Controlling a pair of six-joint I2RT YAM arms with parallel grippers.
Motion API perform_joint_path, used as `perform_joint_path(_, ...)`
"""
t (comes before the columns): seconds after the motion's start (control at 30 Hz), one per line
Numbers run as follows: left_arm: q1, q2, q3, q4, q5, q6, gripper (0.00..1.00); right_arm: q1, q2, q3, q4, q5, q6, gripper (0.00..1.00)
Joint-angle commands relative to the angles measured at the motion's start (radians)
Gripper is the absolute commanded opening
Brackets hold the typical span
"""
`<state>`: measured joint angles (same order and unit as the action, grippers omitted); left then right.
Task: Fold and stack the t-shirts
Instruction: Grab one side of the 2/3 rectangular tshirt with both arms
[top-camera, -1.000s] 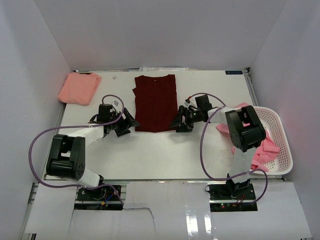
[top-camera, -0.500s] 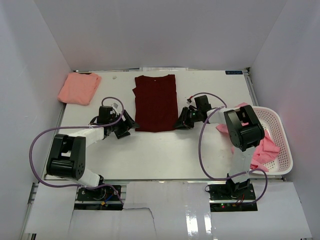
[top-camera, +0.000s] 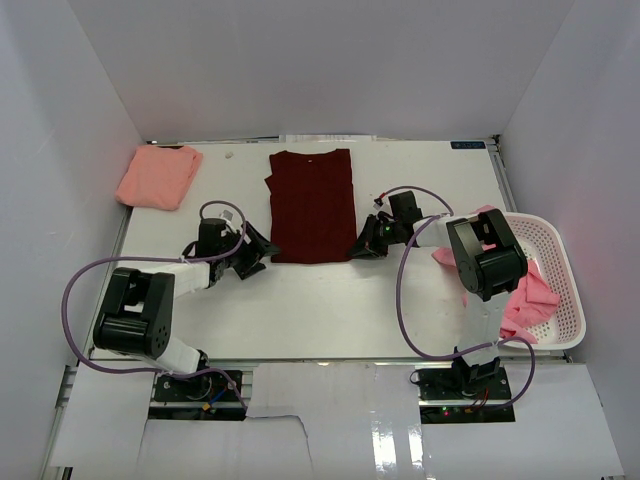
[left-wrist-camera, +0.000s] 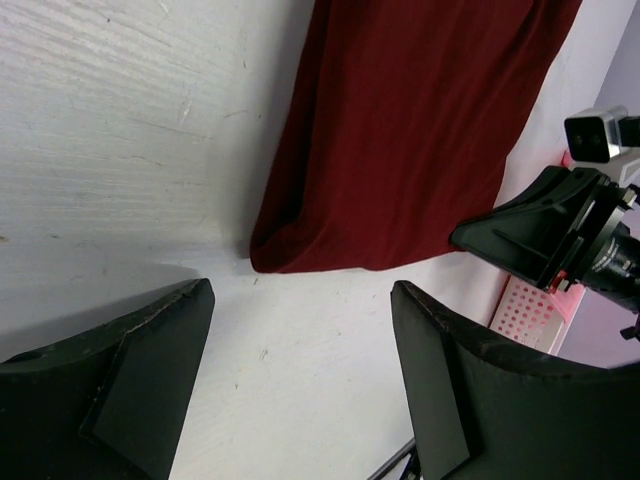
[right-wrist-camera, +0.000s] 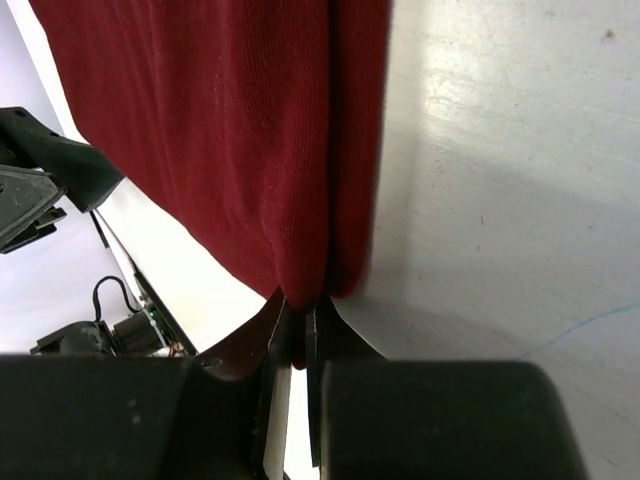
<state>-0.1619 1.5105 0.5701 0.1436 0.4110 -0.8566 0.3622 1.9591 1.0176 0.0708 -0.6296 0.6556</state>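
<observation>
Maroon t-shirt (top-camera: 312, 205) lies flat, folded into a narrow strip, mid-way across the white table (top-camera: 330, 300). A white mesh basket (top-camera: 575, 285) at the right edge holds crumpled pink t-shirts (top-camera: 525, 300), and a folded salmon t-shirt (top-camera: 158, 177) sits at the far left corner. The right gripper (top-camera: 357, 250) pinches the maroon hem's near right corner. The left gripper (top-camera: 262, 252) gapes wide just beside the near left corner, apart from it.

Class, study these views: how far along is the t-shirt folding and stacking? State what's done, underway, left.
Done: a salmon t-shirt lies folded at the far-left corner. Underway: the maroon t-shirt is folded to a strip; the right claw is shut on its near corner, the left claw open beside the other. Left: pink t-shirts in the white basket.
</observation>
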Motion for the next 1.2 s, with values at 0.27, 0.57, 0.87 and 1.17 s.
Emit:
perform_joint_path(0.27, -0.131, 0.065, -0.092, -0.015, -0.207, -0.160, 0.81, 0.007, 0.017, 0.019, 0.009, 0.033, 0.003, 0.08)
perform_joint_path(0.57, -0.134, 0.125, -0.088, -0.019, -0.233, -0.223, 0.77, 0.007, 0.018, 0.018, 0.009, 0.031, -0.002, 0.08)
perform_joint_path(0.87, -0.134, 0.151, -0.093, -0.053, -0.274, -0.243, 0.71, 0.007, 0.020, 0.015, 0.011, 0.028, -0.005, 0.08)
perform_joint_path(1.17, -0.134, 0.082, -0.104, -0.137, -0.337, -0.234, 0.71, 0.007, 0.024, 0.016, 0.009, 0.025, -0.007, 0.08)
